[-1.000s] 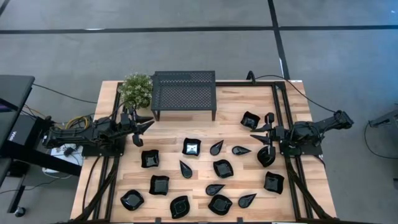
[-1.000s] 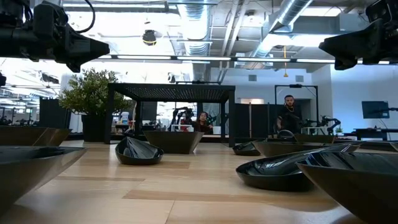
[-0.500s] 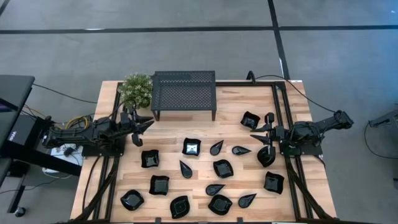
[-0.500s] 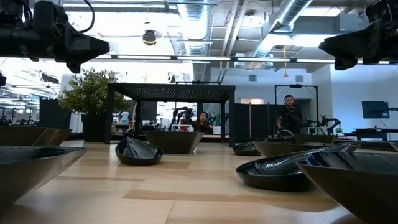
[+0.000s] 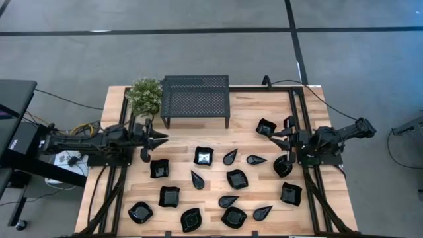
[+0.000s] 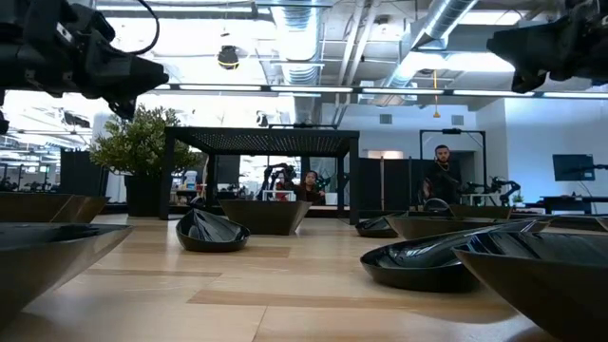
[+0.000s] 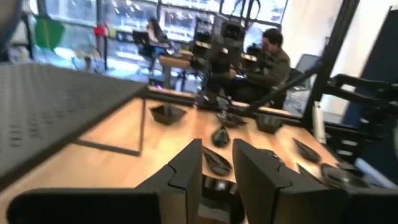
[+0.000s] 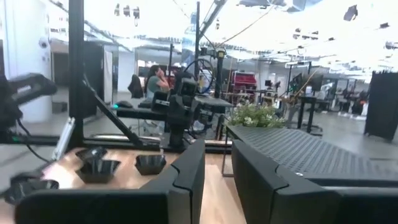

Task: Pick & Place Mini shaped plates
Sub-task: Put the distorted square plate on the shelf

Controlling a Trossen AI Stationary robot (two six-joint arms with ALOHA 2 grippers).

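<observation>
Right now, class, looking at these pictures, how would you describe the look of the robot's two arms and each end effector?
Both arms are dark, near-black, jointed segments. The left end effector and right end effector each end in two flat, angular black fingers, tapering to points from above. Bundled cables, some yellow and orange, trail by the left arm's base; black cables run along the table edges.

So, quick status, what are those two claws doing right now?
Left claw and right claw empty, jaws slightly apart, hovering. Black mini plates spread on table, none held. Nothing blocking.
</observation>
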